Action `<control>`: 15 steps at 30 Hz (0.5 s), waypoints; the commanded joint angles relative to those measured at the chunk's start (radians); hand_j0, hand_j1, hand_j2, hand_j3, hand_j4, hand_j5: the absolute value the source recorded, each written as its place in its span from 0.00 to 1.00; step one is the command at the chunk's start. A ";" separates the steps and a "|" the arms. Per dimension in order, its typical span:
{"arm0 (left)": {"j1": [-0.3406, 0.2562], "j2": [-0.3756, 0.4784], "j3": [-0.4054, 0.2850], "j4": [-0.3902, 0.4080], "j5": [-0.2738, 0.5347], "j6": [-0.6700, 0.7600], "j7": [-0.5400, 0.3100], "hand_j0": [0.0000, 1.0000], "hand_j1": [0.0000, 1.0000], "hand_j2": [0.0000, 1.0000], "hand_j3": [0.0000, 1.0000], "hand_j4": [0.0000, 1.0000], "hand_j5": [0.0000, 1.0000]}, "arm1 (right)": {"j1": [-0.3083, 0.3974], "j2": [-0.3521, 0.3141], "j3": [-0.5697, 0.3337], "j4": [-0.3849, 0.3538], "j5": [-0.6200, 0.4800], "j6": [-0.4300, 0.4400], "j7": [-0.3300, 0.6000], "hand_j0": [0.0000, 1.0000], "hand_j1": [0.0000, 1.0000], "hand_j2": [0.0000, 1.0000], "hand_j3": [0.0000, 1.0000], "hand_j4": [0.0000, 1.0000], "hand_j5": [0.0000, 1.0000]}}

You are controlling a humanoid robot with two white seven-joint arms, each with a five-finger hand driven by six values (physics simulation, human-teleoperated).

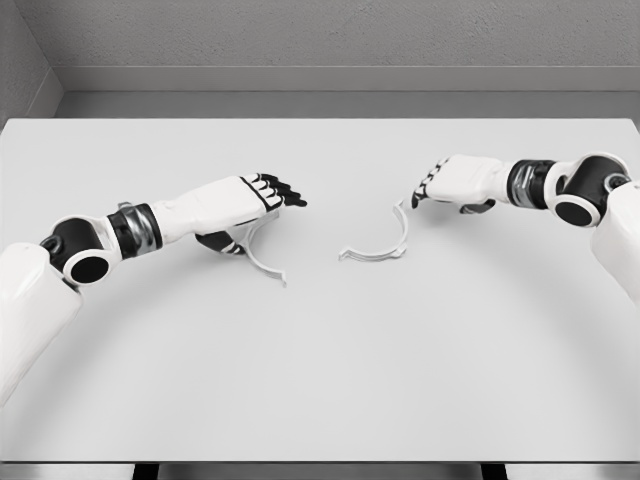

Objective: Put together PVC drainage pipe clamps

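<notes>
Left arm enters at lower left; left hand (240,203) lies low over the grey table (320,380), fingers extended, thumb tucked beneath, over one end of a white curved clamp half (262,262); a grip cannot be confirmed. A second clamp half (385,248) lies centre-right. Right hand (455,182) rests just beside its upper end, fingers loosely bent, holding nothing.
</notes>
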 commanded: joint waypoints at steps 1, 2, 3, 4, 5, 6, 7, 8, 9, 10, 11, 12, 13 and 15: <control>0.000 0.006 0.002 -0.009 0.010 0.002 0.002 1.00 1.00 1.00 1.00 1.00 1.00 | -0.002 0.004 0.002 0.016 -0.001 0.002 0.000 0.77 0.77 0.77 0.77 0.77 0.77; 0.000 0.008 0.004 -0.004 0.010 0.002 0.002 1.00 1.00 1.00 1.00 1.00 1.00 | -0.002 0.005 0.004 0.016 -0.001 0.002 0.000 0.77 0.77 0.77 0.77 0.77 0.77; 0.002 0.011 0.016 0.000 0.010 0.002 0.002 1.00 1.00 1.00 1.00 1.00 1.00 | -0.002 0.005 0.004 0.016 -0.001 0.002 0.000 0.77 0.77 0.77 0.77 0.77 0.77; 0.003 0.011 0.023 0.003 0.010 0.002 0.002 1.00 1.00 1.00 1.00 1.00 1.00 | -0.002 0.007 0.010 0.016 0.000 0.002 0.000 0.77 0.77 0.77 0.77 0.77 0.77; 0.003 0.011 0.023 0.005 0.010 0.002 0.002 1.00 1.00 1.00 1.00 1.00 1.00 | -0.002 0.007 0.014 0.016 0.000 0.002 0.000 0.77 0.77 0.77 0.77 0.77 0.77; 0.003 0.011 0.023 0.006 0.010 0.002 0.002 1.00 1.00 1.00 1.00 1.00 1.00 | -0.002 0.019 0.016 0.017 0.007 0.002 0.000 0.77 0.77 0.77 0.77 0.77 0.77; 0.003 0.012 0.023 0.006 0.010 0.002 0.002 1.00 1.00 1.00 1.00 1.00 1.00 | -0.002 0.031 0.016 0.022 0.008 0.002 0.000 0.77 0.77 0.77 0.77 0.77 0.77; 0.003 0.012 0.023 0.011 0.010 0.002 0.002 1.00 1.00 1.00 1.00 1.00 1.00 | -0.002 0.044 0.016 0.025 0.020 0.002 0.000 0.77 0.77 0.77 0.77 0.77 0.77; 0.002 0.012 0.025 0.017 0.010 0.002 0.002 1.00 1.00 1.00 1.00 1.00 1.00 | -0.005 0.050 0.017 0.025 0.020 0.002 0.000 0.77 0.77 0.77 0.77 0.77 0.77; 0.000 0.012 0.025 0.031 0.010 0.002 0.002 1.00 1.00 1.00 1.00 1.00 1.00 | -0.009 0.053 0.033 0.024 0.020 0.002 0.000 0.77 0.77 0.77 0.77 0.77 0.77; -0.002 0.012 0.025 0.037 0.010 0.002 0.002 1.00 1.00 1.00 1.00 1.00 1.00 | -0.011 0.061 0.036 0.018 0.020 0.002 0.000 0.77 0.77 0.77 0.77 0.77 0.77; -0.005 0.012 0.025 0.039 0.010 0.002 0.002 1.00 1.00 1.00 1.00 1.00 1.00 | -0.012 0.062 0.036 0.010 0.019 0.002 0.000 0.77 0.77 0.77 0.77 0.77 0.77; -0.005 0.012 0.025 0.040 0.010 0.002 0.002 1.00 1.00 1.00 1.00 1.00 1.00 | -0.012 0.061 0.036 0.001 0.019 0.002 0.000 0.77 0.77 0.77 0.77 0.77 0.77; -0.006 0.012 0.025 0.045 0.010 0.002 0.002 1.00 1.00 1.00 1.00 1.00 1.00 | -0.011 0.061 0.036 -0.039 0.017 0.002 0.000 0.77 0.77 0.77 0.77 0.77 0.77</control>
